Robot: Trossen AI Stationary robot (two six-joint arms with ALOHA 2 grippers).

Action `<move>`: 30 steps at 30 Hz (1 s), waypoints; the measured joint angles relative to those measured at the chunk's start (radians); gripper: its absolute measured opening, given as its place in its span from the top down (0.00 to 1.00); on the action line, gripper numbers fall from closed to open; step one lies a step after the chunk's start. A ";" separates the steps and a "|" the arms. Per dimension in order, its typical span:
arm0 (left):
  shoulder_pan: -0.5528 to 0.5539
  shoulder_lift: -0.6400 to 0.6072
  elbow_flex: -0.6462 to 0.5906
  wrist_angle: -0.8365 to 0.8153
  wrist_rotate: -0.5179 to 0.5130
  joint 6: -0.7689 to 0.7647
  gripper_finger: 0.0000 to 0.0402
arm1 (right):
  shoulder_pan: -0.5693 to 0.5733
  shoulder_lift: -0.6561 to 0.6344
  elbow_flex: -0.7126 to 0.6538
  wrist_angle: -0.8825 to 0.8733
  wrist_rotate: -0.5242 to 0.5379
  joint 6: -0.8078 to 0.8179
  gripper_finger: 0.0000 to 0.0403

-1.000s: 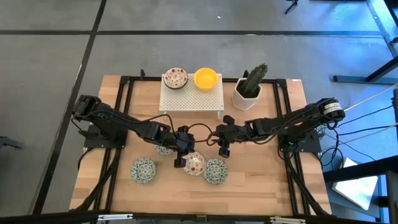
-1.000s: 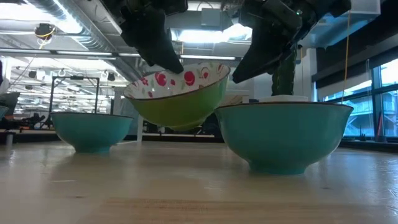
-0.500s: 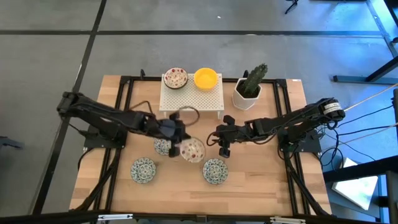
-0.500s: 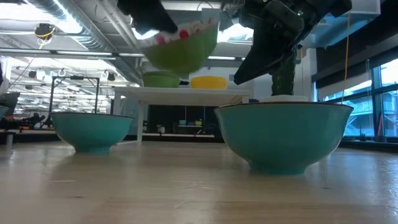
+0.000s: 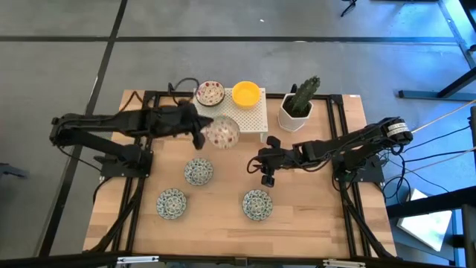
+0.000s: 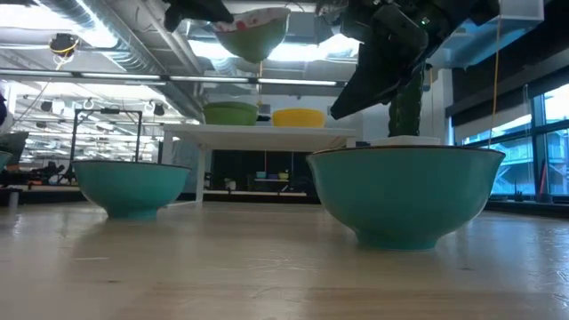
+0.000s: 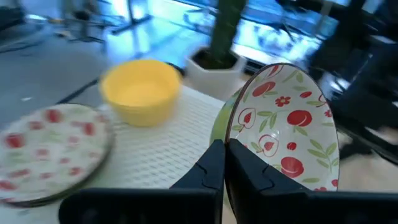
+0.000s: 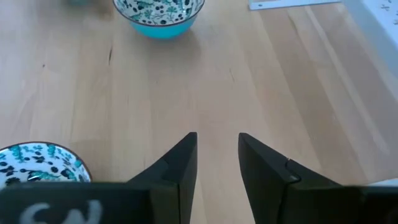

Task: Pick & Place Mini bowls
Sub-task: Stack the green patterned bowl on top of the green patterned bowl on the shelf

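Progress, as far as the views show: two bowls already sit on the white perforated rack (image 5: 249, 119) at the table's far side: a red-speckled bowl (image 5: 210, 93) w/ green outside, and a plain yellow bowl (image 5: 246, 93) just beside it. A third is on its way. The left gripper (image 5: 199, 134) is clamped on the rim of a cherry-pattern bowl (image 5: 222, 132), lime green outside, holding it tilted in the air over the rack's near edge. The left wrist view shows the thin dark fingers (image 7: 214, 165) pinched shut on that rim, w/ the rack mesh, yellow bowl and speckled bowl right below/ahead. The low view has it hanging well above rack height, so not set down yet.

Left to do: three teal bowls w/ green-blue pattern inside are on the wooden table (image 5: 312, 216), i.e. one near the middle (image 5: 198, 172), one at front left (image 5: 171, 202), one at front centre-right (image 5: 257, 205). All apart from each other, none touched.

The right gripper (image 5: 267, 176) hovers low over bare table between the rack and the front-right teal bowl, fingers parted and holding nothing; the right wrist view shows a clear gap between them.

Judgement: roughly a third done, approx. half once this bowl lands. The cactus pot (image 5: 299, 108) stands beside the rack, not part of the job.
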 joint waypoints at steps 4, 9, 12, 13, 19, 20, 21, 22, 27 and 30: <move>0.060 -0.015 0.000 -0.013 -0.019 -0.019 0.98 | 0.000 0.000 0.000 0.000 0.000 0.004 0.71; 0.130 -0.006 0.000 -0.015 -0.015 -0.010 0.98 | 0.000 0.000 0.000 0.000 0.000 0.000 0.71; 0.178 -0.001 0.000 -0.014 -0.016 -0.006 0.98 | 0.000 0.000 0.000 0.000 0.001 -0.008 0.71; 0.193 0.000 0.000 -0.013 -0.011 -0.006 0.98 | 0.000 0.000 0.000 0.000 0.001 -0.008 0.71; 0.278 0.000 0.000 -0.001 0.059 -0.005 0.98 | 0.000 0.000 0.000 0.000 0.003 -0.015 0.71; 0.292 0.000 0.000 0.010 0.062 -0.005 0.98 | 0.000 0.000 0.000 0.000 0.009 -0.016 0.71; 0.306 0.000 0.000 0.021 0.058 -0.006 0.98 | 0.000 0.000 0.000 0.000 0.021 -0.019 0.71; 0.324 0.000 0.000 0.034 0.055 -0.006 0.98 | 0.000 0.000 0.000 0.000 0.032 -0.023 0.71; 0.424 0.000 0.000 0.079 0.111 -0.031 0.98 | -0.017 0.000 0.000 0.000 0.059 -0.041 0.71; 0.477 0.002 0.000 0.078 0.137 -0.039 0.98 | -0.032 0.000 0.000 -0.001 0.062 -0.042 0.71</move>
